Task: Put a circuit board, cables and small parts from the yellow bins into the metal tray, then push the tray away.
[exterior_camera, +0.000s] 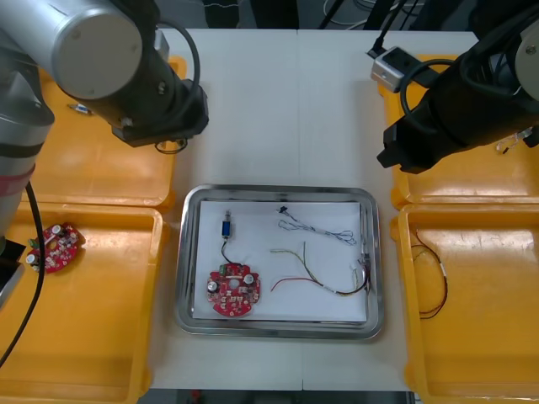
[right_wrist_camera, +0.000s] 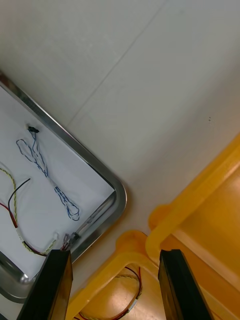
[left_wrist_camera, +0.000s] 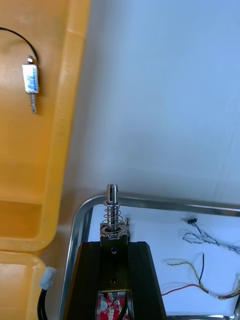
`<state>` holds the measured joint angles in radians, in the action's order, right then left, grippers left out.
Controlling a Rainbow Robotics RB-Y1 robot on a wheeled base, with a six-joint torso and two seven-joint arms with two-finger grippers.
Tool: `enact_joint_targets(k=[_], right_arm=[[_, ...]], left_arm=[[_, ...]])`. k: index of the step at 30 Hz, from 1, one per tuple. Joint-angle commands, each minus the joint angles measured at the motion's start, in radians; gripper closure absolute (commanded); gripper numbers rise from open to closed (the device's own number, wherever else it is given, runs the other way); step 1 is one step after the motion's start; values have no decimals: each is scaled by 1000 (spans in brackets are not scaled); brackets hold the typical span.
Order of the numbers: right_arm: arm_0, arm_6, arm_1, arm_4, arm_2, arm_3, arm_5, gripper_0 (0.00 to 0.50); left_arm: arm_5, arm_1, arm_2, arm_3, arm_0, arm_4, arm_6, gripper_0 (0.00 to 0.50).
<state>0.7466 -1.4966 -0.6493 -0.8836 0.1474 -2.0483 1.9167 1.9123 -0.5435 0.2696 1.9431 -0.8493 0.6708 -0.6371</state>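
A small metal part with a spring [left_wrist_camera: 113,212] is pinched between the closed fingers of the left gripper [left_wrist_camera: 114,246]. Its pin end sticks out past the fingertips, at the far-left corner of the metal tray [left_wrist_camera: 150,202], about over the rim. Released here, it may strike the rim and skip onto the table [exterior_camera: 278,109], or roll once down. It wants carrying further over the white floor, clear of the cables.

The tray holds a red circuit board [exterior_camera: 235,290] by its near-left corner, a small blue-bodied part [exterior_camera: 226,227] on a black lead, a twisted blue and white cable [exterior_camera: 320,225] and a red and yellow cable [exterior_camera: 316,276]. The far-left yellow bin [left_wrist_camera: 55,150] holds another blue-bodied part [left_wrist_camera: 30,82]. The near-left bin [exterior_camera: 101,337] holds a second board [exterior_camera: 54,248], and the near-right bin [exterior_camera: 488,337] a red and black cable [exterior_camera: 434,286]. The right gripper [right_wrist_camera: 114,257] hangs wide open and empty above the seam of the two right bins.
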Motion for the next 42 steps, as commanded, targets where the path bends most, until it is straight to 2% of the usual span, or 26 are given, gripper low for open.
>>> enact_joint_targets(k=[1, 9, 20, 25, 32, 42], right_arm=[[36, 107, -69, -20, -66, 5, 3, 0], [33, 131, -110, -26, -181, 125, 3, 0], [-58, 150, -173, 75, -285, 162, 3, 0], [-111, 165, -181, 97, -330, 162, 3, 0], [-214, 177, -184, 64, -422, 162, 3, 0], [-303, 188, -190, 49, -503, 123, 3, 0]], left_arm=[[8, 40, 97, 60, 4, -23, 108, 500], [8, 70, 238, 60, 4, -65, 221, 500], [4, 86, 355, 11, 12, -91, 309, 500], [-67, 91, 401, -33, 30, -132, 324, 500], [-151, 94, 454, -62, 53, -169, 343, 500], [-248, 94, 525, -67, 91, -203, 372, 500]])
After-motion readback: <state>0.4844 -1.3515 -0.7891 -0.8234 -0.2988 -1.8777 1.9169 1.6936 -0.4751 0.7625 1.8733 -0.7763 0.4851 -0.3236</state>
